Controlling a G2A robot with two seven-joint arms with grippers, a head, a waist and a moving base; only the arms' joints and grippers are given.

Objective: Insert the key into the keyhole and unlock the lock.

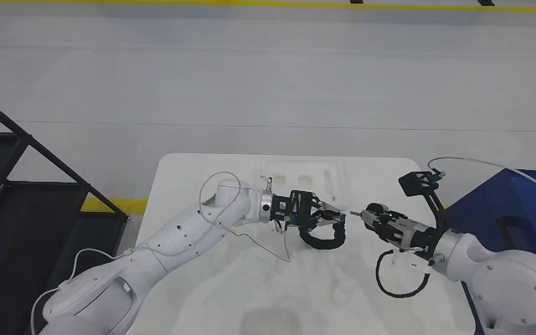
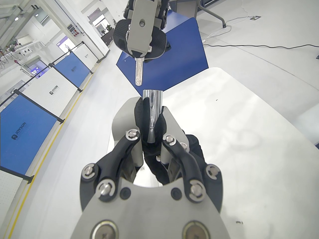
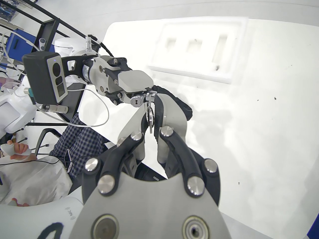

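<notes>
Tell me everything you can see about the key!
The key has a thin, flat, silvery blade that looks like metal. Its head is pinched between the black pads of the right gripper, so most of the head is hidden. It is held in the air above the white table, blade sticking out and pointing at the end of the shiny lock. Its tip is close to the lock but not touching it.
</notes>
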